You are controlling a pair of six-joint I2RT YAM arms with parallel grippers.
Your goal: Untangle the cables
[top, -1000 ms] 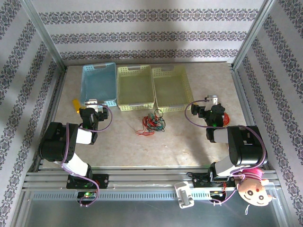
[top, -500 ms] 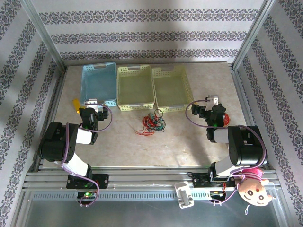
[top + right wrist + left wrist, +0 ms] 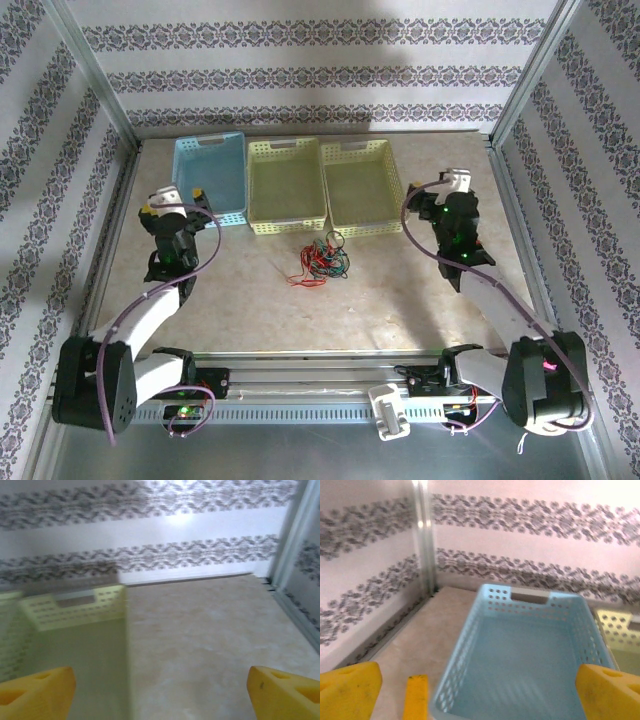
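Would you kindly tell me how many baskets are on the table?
3: the blue basket at the back left, the middle yellow basket right beside it, and the right yellow basket next along. All stand in a row, and none looks hidden.

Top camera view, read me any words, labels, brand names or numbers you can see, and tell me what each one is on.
No text can be read.
The blue basket, the middle yellow basket, the right yellow basket and the cables carry no lettering.
The wallpaper has only a repeating pattern.
Any marks on the white block on the near rail are too small to read.
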